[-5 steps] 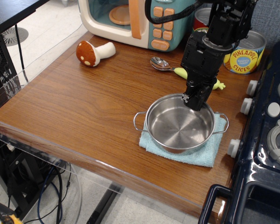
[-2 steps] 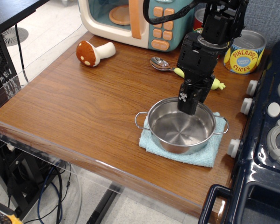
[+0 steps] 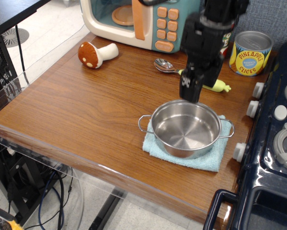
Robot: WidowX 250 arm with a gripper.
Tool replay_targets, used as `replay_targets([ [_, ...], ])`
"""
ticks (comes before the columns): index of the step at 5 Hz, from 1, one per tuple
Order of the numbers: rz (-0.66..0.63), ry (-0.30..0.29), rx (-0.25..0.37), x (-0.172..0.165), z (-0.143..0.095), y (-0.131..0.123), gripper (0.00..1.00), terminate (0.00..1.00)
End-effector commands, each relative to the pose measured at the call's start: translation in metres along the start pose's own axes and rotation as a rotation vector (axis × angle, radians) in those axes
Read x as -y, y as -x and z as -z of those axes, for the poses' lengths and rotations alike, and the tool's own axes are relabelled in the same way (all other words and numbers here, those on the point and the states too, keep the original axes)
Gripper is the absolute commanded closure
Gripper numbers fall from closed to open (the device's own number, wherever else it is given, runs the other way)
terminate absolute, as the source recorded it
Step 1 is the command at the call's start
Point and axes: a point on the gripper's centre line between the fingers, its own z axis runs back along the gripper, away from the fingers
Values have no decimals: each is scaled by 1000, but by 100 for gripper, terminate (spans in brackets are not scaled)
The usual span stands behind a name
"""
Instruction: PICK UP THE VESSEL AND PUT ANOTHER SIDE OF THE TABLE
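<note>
The vessel (image 3: 185, 129), a shiny steel pot with two wire loop handles, sits on a light blue cloth (image 3: 208, 158) on the brown table (image 3: 86, 110), near the right side. My gripper (image 3: 189, 93) hangs just above the pot's far rim, pointing down. Its fingers look pressed together with nothing between them. The pot is upright and empty.
A toy microwave (image 3: 138, 21) stands at the back, and a toy mushroom (image 3: 94, 53) lies at the back left. A spoon with a yellow-green handle (image 3: 165, 65) lies behind the pot, with a pineapple can (image 3: 250, 52) at the back right. A dark blue toy stove (image 3: 272, 143) borders the right edge.
My gripper has risen out of the pot and moved left, from the far right rim to above the far rim. The pot shifted slightly and stays on the cloth.
</note>
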Motion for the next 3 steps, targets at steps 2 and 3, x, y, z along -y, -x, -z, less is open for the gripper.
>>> replay_targets([
  [2, 18, 153, -11, -10, -52, -6, 0, 0],
  [3, 18, 153, -11, -10, -52, -6, 0, 100],
])
